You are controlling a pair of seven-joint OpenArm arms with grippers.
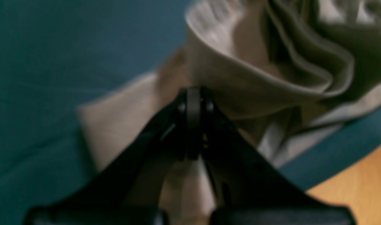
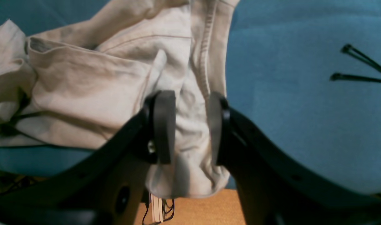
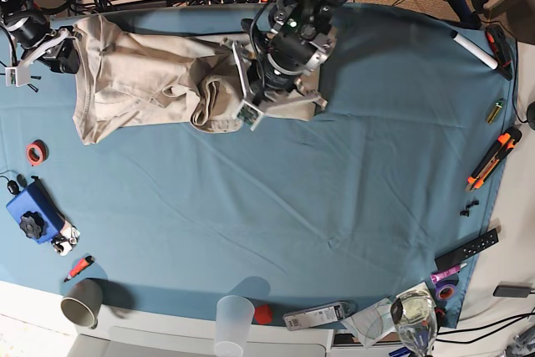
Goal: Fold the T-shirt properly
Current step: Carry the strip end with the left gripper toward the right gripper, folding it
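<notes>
Left wrist view: my left gripper (image 1: pixel 193 125) has its fingers pressed together over the T-shirt (image 1: pixel 240 72), no cloth clearly pinched. The shirt bunches toward one o'clock on the blue tablecloth (image 1: pixel 52 78).

Right wrist view: my right gripper (image 2: pixel 187 125) is part open above the shirt.

Base view: the shirt (image 3: pixel 142 81) lies crumpled at eleven o'clock.

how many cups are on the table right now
2. A grey cup stands at the near-left edge of the blue cloth, and a clear plastic cup stands at the near edge, nearer the middle. Others may be hidden.
</notes>
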